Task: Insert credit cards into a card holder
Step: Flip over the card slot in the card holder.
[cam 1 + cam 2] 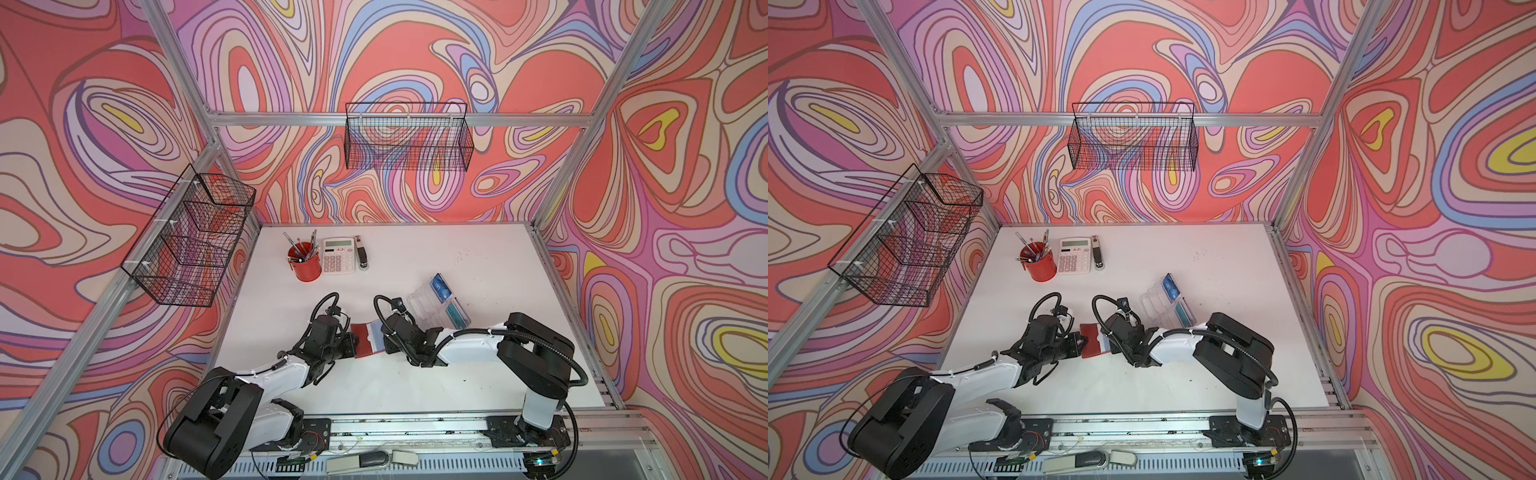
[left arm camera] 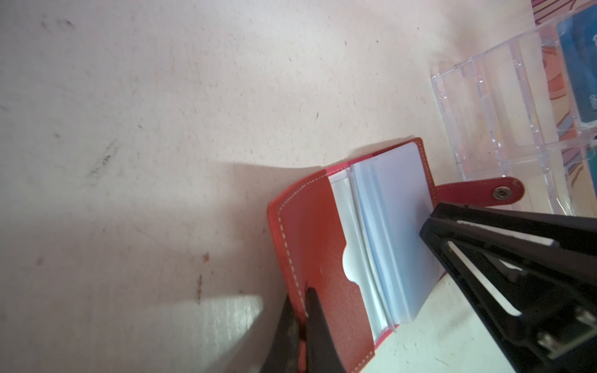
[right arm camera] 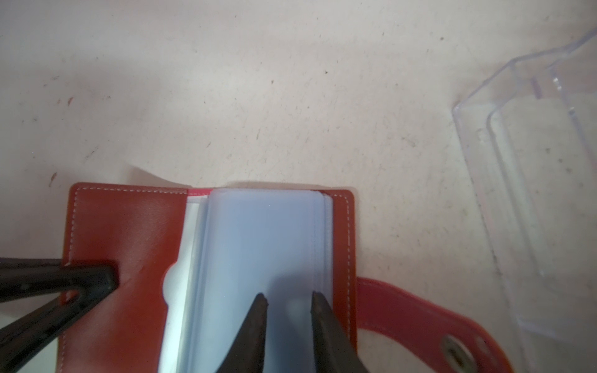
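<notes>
The red card holder (image 1: 365,337) lies open on the white table between my two arms, its clear sleeves (image 3: 258,232) fanned upward. My left gripper (image 2: 300,295) is shut on the edge of its red flap (image 2: 323,232). Over the sleeves my right gripper (image 3: 288,298) is mostly shut, the tips a little apart and resting on the top sleeve, nothing held between them. No card shows in the sleeves. A blue credit card (image 1: 441,286) and a teal one (image 1: 456,316) stand in the clear acrylic stand (image 1: 428,305) just behind the right gripper. The snap tab (image 3: 420,319) lies loose beside the holder.
A red pen cup (image 1: 305,266), a calculator (image 1: 339,254) and a stapler (image 1: 361,251) stand at the table's back left. Black wire baskets hang on the left wall (image 1: 191,241) and the back wall (image 1: 409,137). The acrylic stand sits close to the right arm.
</notes>
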Action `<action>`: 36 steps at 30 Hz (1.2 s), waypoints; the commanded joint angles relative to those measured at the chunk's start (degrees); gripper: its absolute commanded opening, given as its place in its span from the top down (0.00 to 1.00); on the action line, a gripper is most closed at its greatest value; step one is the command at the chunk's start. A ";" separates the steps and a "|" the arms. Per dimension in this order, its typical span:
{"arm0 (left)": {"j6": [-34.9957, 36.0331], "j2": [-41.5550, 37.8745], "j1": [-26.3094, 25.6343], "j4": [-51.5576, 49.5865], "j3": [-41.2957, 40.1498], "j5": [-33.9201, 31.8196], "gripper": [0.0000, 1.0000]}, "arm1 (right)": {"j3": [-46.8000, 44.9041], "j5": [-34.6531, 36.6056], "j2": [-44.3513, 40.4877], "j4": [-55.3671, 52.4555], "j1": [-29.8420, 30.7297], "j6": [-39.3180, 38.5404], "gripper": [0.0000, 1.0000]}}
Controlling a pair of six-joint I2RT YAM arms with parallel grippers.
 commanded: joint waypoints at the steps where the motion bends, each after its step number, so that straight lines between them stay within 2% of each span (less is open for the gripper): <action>1: 0.33 -0.07 0.03 -6.01 -1.23 -1.76 1.00 | 0.40 0.99 0.94 -1.12 0.25 -0.05 0.73; 16: 0.29 1.09 -0.02 -5.97 -0.79 -1.96 1.00 | -0.23 -12.22 2.83 7.29 0.59 2.48 0.73; 29: 0.21 0.28 -0.03 -6.19 -1.08 -1.89 1.00 | 0.47 -13.60 4.71 8.85 0.41 3.07 0.69; 36: 0.23 0.03 0.00 -6.36 -1.13 -1.78 1.00 | 0.94 -15.45 6.79 9.74 -1.97 4.46 0.63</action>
